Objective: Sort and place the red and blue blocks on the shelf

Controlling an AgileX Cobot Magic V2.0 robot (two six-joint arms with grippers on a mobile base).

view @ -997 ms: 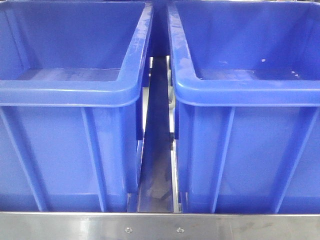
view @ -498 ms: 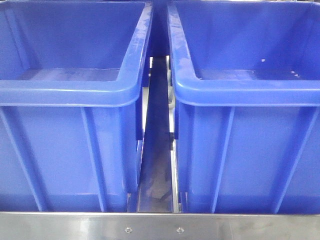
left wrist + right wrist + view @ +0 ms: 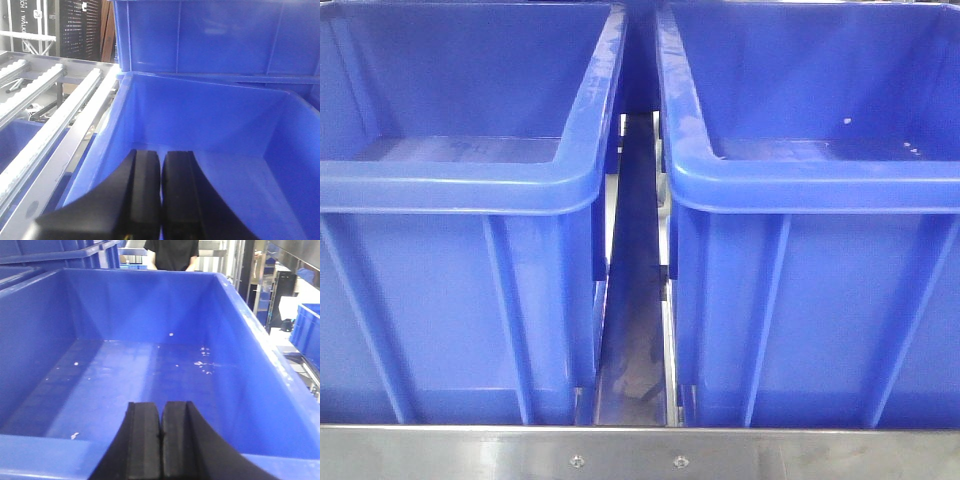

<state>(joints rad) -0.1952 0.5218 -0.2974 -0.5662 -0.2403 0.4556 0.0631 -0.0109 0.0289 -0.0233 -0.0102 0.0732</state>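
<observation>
Left gripper (image 3: pixel 160 195) closed over bin (image 3: pixel 210 115)

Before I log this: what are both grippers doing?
Left gripper: shut, nothing held, over a bin.
Right gripper: shut, nothing held.

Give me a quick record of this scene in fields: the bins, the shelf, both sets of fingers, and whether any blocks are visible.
left bin: big blue plastic, open top, no block visible inside
right bin: big blue plastic, white specks on floor, no block visible inside
shelf: grey steel front rail with two screws, bins side by side with a narrow gap
left gripper: fingers shut, nothing between them, over a bin
right gripper: fingers shut, nothing between them, at the bin's near rim
red and blue blocks: not in view
</observation>
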